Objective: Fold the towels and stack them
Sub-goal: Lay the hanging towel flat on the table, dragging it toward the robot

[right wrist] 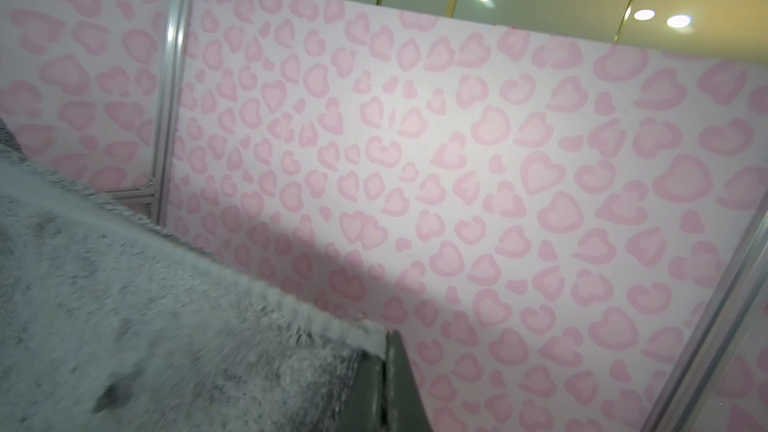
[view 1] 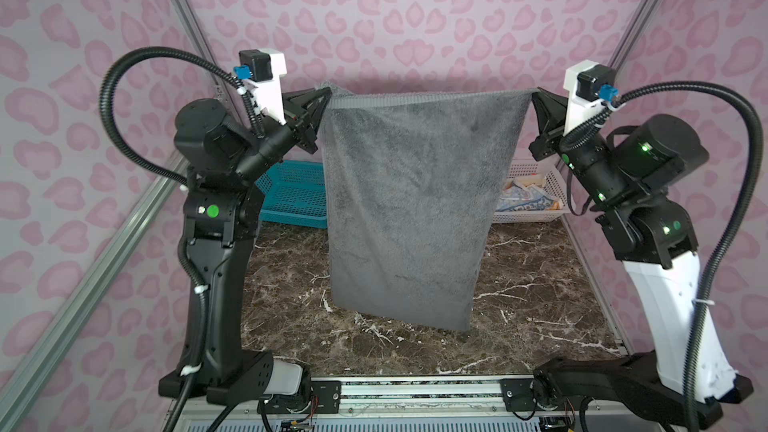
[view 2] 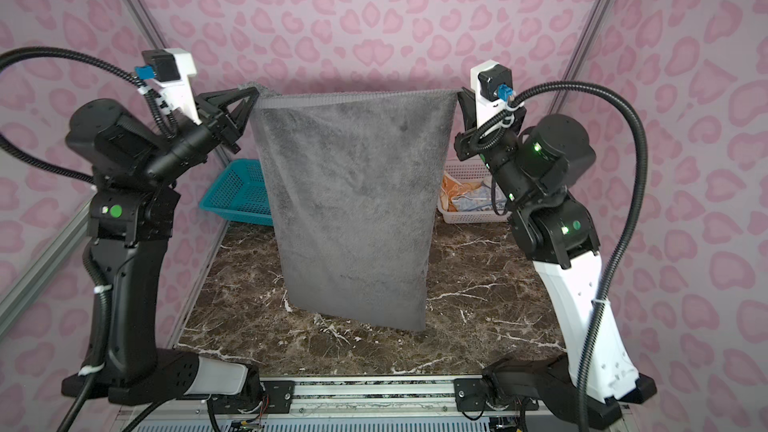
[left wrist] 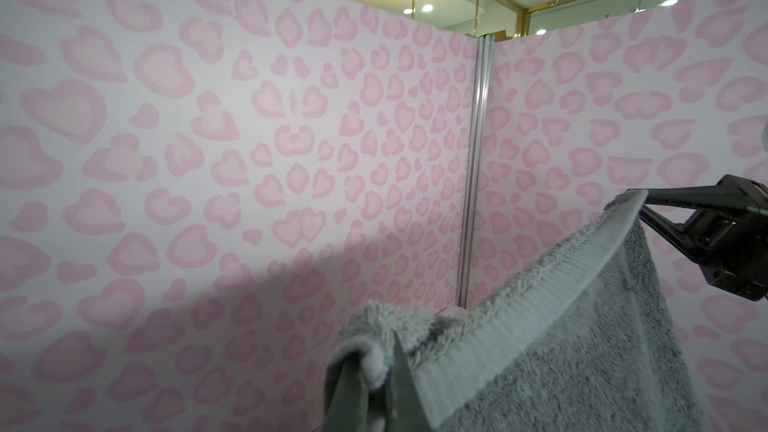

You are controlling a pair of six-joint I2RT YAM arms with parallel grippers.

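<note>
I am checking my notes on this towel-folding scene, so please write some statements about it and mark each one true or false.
1. The grey towel hangs spread between the left gripper and the right gripper, each shut on an upper corner. True.
2. The blue basket and the white basket stand at the far side of the table. True.
3. The grey towel lies folded on the table. False: it is held up in the air, unfolded.
4. The coloured cloths lie in the blue basket. False: they lie in the white basket; the visible part of the blue basket shows none.
</note>
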